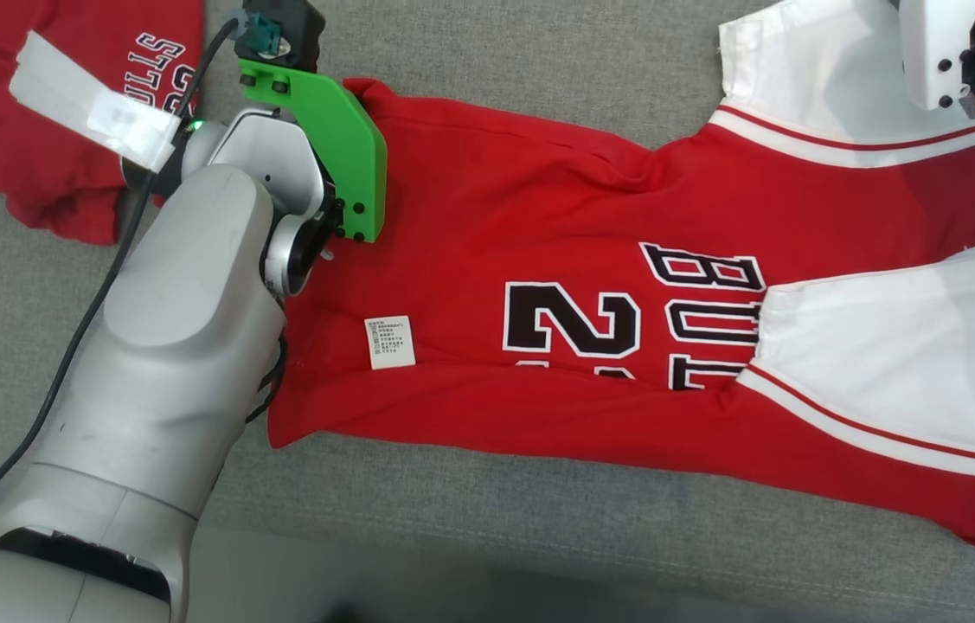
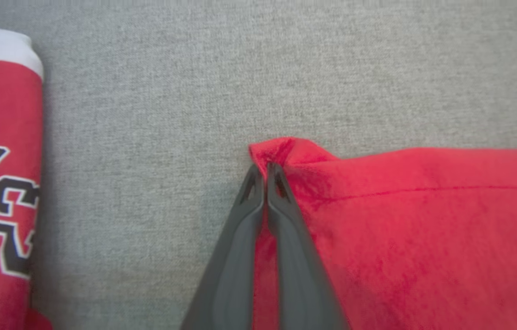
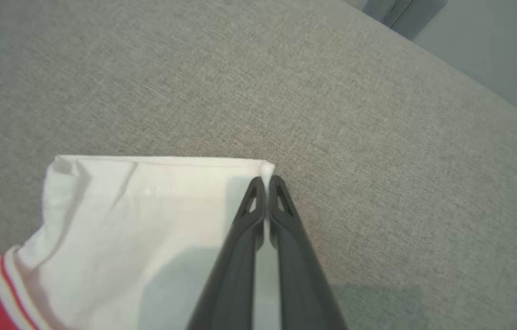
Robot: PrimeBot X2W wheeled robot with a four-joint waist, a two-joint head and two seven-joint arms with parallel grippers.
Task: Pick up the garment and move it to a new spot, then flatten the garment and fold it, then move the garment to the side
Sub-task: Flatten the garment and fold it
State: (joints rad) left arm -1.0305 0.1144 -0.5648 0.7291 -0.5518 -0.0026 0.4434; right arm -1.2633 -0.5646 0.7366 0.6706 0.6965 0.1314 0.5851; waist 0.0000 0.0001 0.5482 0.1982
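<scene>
Left gripper tight on red garment corner, right gripper tight on sleeve

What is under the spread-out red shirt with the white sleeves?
The red shirt lies on the grey cloth surface, which shows all around its edges. Whatever is right beneath its middle is covered, so I cannot tell.

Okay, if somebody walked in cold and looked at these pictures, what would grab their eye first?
The red jersey with black-and-white lettering, spread across the grey fabric surface in the head view. Next, the left tool is shut on the jersey's red corner, and the right tool is shut on the corner of its white sleeve. A bright green bracket on the left wrist stands out at upper left.
</scene>
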